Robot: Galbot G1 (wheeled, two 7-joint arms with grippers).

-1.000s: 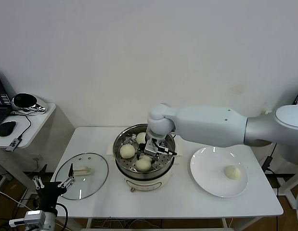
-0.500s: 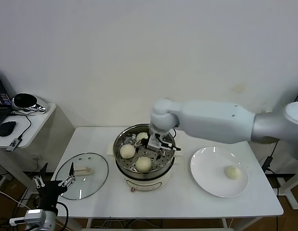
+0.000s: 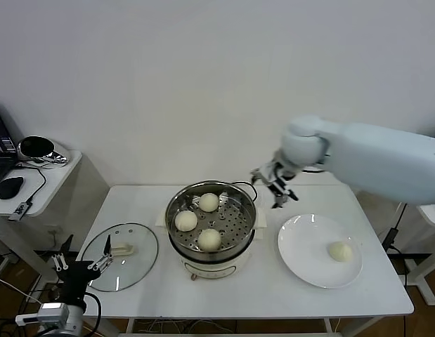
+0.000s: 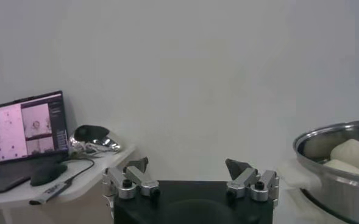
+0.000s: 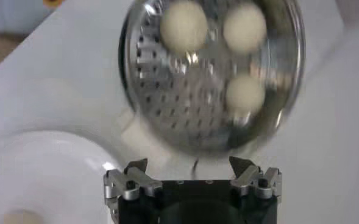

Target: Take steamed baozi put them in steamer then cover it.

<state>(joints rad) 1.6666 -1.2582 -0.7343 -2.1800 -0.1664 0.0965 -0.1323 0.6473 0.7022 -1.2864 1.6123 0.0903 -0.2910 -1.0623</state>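
Observation:
The steamer (image 3: pixel 238 243), a shiny steel pot on a white base, stands mid-table with three baozi on its perforated tray: one at the back (image 3: pixel 209 202), one at the left (image 3: pixel 185 220), one at the front (image 3: pixel 209 239). A fourth baozi (image 3: pixel 339 251) lies on the white plate (image 3: pixel 301 253) at the right. The glass cover (image 3: pixel 136 263) with its cream handle lies flat on the table at the left. My right gripper (image 3: pixel 276 184) is open and empty, raised between the pot and the plate; its wrist view looks down on the steamer (image 5: pixel 167 91). My left gripper (image 3: pixel 82 265) is open, raised at the table's front left corner.
A side table (image 3: pixel 52 179) at the far left holds a mouse, a laptop and a dark shiny object. The black loop at the pot's back right is its handle. The wall stands close behind the table.
My right gripper has risen out of the steamer and swung right, toward the plate, leaving a third baozi in the tray. The left arm has stayed put.

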